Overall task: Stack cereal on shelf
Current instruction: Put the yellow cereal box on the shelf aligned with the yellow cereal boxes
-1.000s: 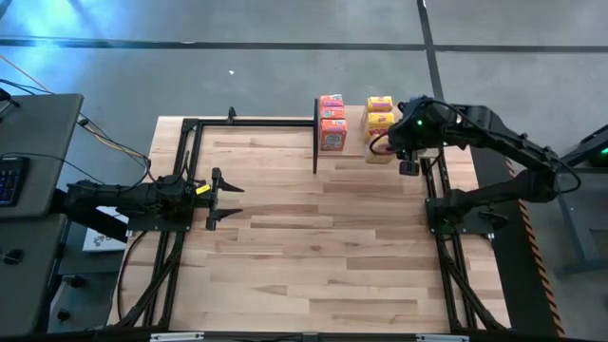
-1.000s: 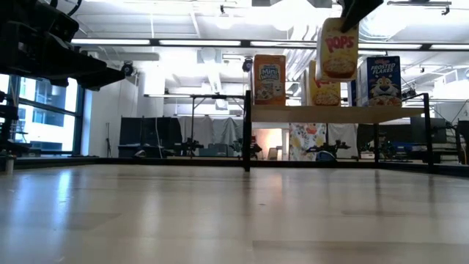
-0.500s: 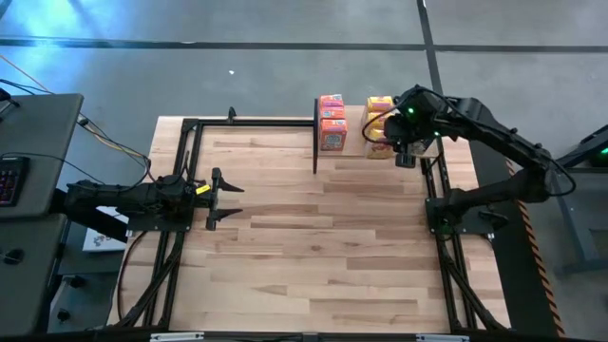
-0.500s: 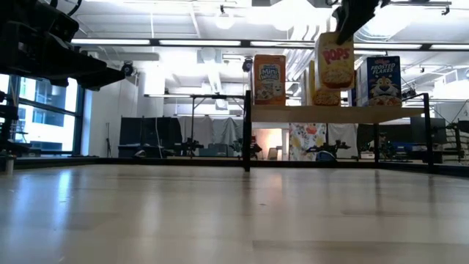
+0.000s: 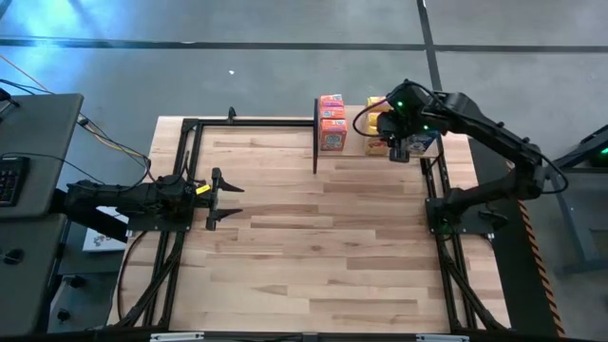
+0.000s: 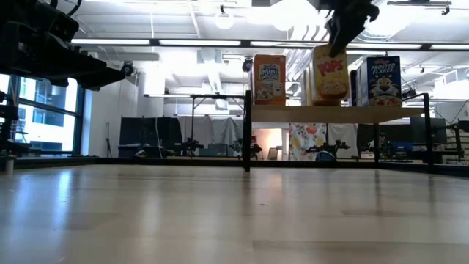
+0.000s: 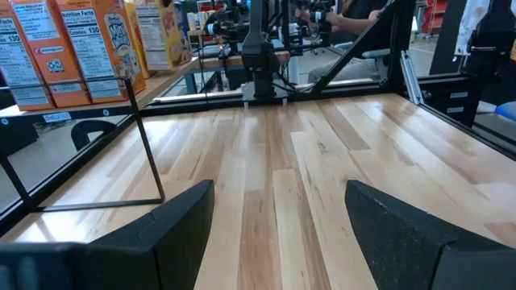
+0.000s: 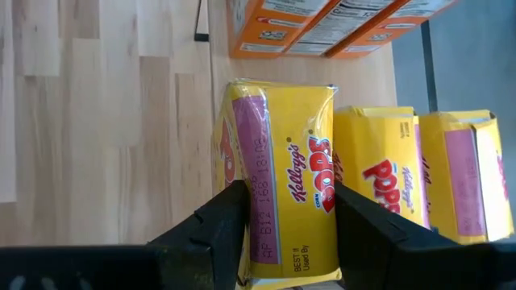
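My right gripper [image 8: 282, 217], arm stretched over the small light-wood shelf [image 6: 337, 114], clamps a yellow cardboard cereal box [image 8: 282, 185] beside two yellow ones; left gripper [image 5: 220, 199] waits parted, low.

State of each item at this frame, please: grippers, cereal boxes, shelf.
left gripper: open, empty, low over the table's left side
right gripper: shut on the yellow box
yellow box: held upright at the shelf; contact unclear
other yellow boxes: upright on the shelf
orange boxes: upright on the shelf
blue box: upright on the shelf
shelf: level, loaded
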You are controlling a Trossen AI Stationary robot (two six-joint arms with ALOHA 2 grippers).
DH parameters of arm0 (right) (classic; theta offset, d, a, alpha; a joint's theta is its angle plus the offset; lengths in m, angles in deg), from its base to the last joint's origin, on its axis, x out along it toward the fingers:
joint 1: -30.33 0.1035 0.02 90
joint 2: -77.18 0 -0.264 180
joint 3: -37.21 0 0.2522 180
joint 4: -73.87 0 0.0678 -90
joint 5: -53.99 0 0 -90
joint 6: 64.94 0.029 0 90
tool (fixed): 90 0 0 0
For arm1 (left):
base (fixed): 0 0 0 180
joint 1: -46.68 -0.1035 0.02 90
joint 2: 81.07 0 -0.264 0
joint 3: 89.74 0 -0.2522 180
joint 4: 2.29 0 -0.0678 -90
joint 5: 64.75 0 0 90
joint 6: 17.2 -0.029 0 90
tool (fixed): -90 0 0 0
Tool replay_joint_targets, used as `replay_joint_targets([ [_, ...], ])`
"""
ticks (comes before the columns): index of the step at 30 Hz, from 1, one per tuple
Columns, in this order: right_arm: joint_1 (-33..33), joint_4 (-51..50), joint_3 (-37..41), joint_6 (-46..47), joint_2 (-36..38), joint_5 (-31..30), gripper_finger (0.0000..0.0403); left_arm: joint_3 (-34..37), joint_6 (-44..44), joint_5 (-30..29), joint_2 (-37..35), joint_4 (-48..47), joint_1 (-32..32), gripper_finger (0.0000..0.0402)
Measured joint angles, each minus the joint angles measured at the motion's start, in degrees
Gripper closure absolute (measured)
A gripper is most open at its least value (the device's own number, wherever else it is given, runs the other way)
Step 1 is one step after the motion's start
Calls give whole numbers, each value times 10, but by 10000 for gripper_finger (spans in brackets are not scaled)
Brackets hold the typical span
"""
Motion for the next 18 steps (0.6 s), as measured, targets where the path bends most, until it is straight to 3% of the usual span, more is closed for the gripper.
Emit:
replay_joint_targets([
  [18, -4, 7, 0, -26, -25, -37, 249, 0, 0, 0, 0, 0, 0, 131],
])
